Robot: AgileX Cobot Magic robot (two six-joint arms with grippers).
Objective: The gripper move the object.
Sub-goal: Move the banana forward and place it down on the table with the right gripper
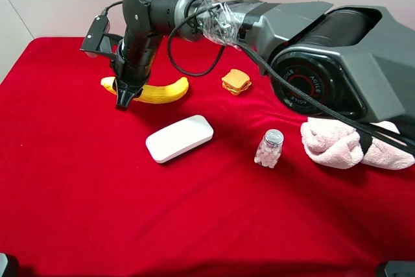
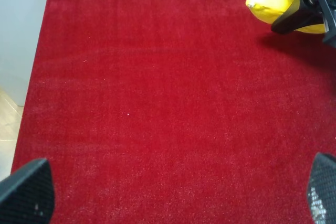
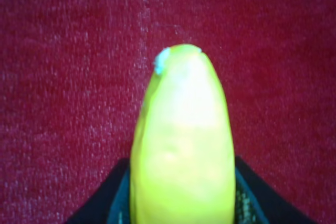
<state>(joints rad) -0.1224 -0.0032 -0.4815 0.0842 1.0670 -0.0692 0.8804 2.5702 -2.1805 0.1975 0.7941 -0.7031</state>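
The yellow banana (image 1: 159, 91) lies at the back left of the red cloth. My right gripper (image 1: 125, 97) reaches across from the right and stands over the banana's left end. In the right wrist view the banana (image 3: 184, 145) fills the space between the two black fingers (image 3: 102, 211), which press against both its sides. The left wrist view shows that banana end (image 2: 270, 6) with the right gripper (image 2: 304, 11) on it. My left gripper (image 2: 173, 190) is open and empty over bare cloth, well short of the banana.
A white rounded case (image 1: 179, 137) lies in front of the banana. An orange sandwich toy (image 1: 236, 82) sits at the back middle. A small bottle of white pills (image 1: 269, 148) and a pink towel (image 1: 350, 144) are on the right. The cloth's left edge (image 2: 42, 51) is close.
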